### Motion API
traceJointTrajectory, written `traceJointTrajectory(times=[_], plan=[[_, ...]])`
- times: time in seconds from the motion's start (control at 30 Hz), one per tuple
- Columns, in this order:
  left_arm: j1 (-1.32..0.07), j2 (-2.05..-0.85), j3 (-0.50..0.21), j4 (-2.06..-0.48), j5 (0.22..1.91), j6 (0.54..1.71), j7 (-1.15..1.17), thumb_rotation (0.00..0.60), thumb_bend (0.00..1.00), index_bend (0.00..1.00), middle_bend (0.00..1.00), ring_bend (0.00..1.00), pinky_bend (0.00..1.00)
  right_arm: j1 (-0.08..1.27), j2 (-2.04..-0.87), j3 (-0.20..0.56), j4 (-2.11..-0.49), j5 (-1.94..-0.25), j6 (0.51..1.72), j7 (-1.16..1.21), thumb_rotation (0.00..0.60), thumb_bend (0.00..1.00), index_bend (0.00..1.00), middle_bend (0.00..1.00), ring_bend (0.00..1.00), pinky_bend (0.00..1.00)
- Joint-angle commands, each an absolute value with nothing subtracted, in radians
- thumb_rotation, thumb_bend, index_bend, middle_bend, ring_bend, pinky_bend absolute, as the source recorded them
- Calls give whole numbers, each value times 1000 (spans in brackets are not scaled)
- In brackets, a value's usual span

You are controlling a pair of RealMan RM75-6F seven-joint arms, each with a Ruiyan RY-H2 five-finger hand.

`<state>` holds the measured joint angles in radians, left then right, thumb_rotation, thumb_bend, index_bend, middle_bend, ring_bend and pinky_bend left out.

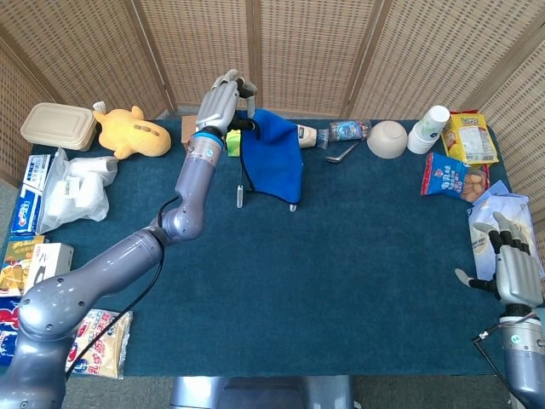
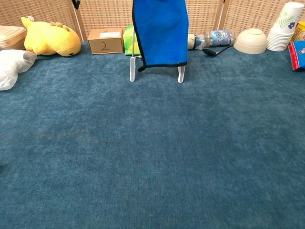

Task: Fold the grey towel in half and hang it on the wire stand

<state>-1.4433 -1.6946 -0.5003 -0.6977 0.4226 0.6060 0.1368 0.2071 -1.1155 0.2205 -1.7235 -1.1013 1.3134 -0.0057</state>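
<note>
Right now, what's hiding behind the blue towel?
The blue towel covers most of the wire stand; only its legs show. A green pack peeks out left. Anything directly behind it is hidden.

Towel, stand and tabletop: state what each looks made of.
Towel: soft blue fabric, likely microfibre or terry; matte, drapes limply, with dark stitched edging. It is blue, not grey.
Stand: thin, pale rod legs, probably coated metal wire; material uncertain.
Tabletop: teal carpet-like cloth with a fuzzy, matte nap.

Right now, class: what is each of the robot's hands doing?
Left hand: grips the top of the blue towel at the wire stand.
Right hand: open, holding nothing.
</note>
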Motion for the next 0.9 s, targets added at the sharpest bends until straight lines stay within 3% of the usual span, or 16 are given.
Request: traceJointTrajectory(times=[0.03, 0.3, 0.37, 0.43, 0.5, 0.6, 0.73, 0.9], plan=[[-1465, -1745, -512, -614, 437, 563, 128, 600, 583, 754, 295, 65, 0, 205, -1113, 221, -1727, -1098, 1315, -10, 600, 151, 202, 61, 0, 0], [-1497, -1816, -527, -485, 486, 516, 111, 600, 577, 729, 279, 52, 0, 204, -1110, 225, -1734, -1089, 1312, -20, 600, 152, 202, 61, 0, 0], [-1505, -1831, -522, -455, 492, 495, 128, 600, 516, 636, 217, 20, 0, 205, -1109, 226, -1735, -1088, 1310, -21, 600, 152, 201, 62, 0, 0], [-1518, -1849, -517, -421, 496, 486, 159, 600, 401, 403, 85, 0, 0, 206, -1108, 227, -1736, -1087, 1308, -20, 600, 152, 199, 62, 0, 0], [-1526, -1857, -517, -404, 497, 480, 178, 600, 347, 211, 14, 0, 0, 206, -1107, 228, -1737, -1087, 1307, -20, 600, 151, 199, 64, 0, 0], [-1537, -1865, -518, -386, 506, 480, 201, 600, 260, 43, 0, 0, 0, 206, -1106, 230, -1738, -1089, 1309, -18, 600, 151, 198, 64, 0, 0], [-1550, -1863, -533, -385, 525, 496, 208, 600, 127, 0, 0, 0, 0, 203, -1104, 230, -1745, -1098, 1313, -13, 600, 151, 198, 65, 0, 0], [-1546, -1853, -546, -402, 547, 513, 204, 600, 42, 0, 0, 0, 0, 198, -1100, 229, -1752, -1106, 1321, -10, 600, 151, 197, 66, 0, 0]])
